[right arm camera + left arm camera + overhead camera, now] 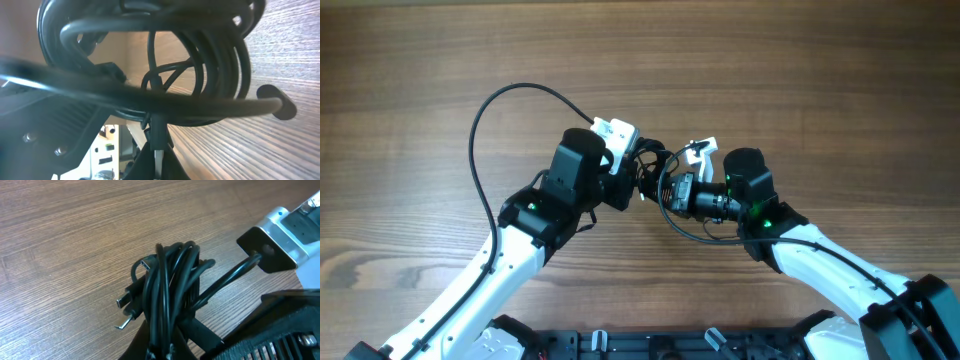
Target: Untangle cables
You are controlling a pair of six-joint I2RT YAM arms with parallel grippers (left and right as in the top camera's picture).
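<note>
Left hand (161, 349), right hand (155, 150): each clamped on the cables (170, 280), judged light, limp, slick; best held near a plug (126, 300).

Right gripper (156, 152) at bottom centre pinches the cables (225, 65), their loops crowding the upper frame, table (285, 45) at right.

The overhead camera looks straight down on the table (420, 60) from well above. The left arm (510, 250) enters from 7 o'clock and the right arm (840, 265) from 5. The left wrist camera looks down aslant, close on the cables (167, 280). The right wrist camera, closer still, looks through their loops. All three views share them.
</note>
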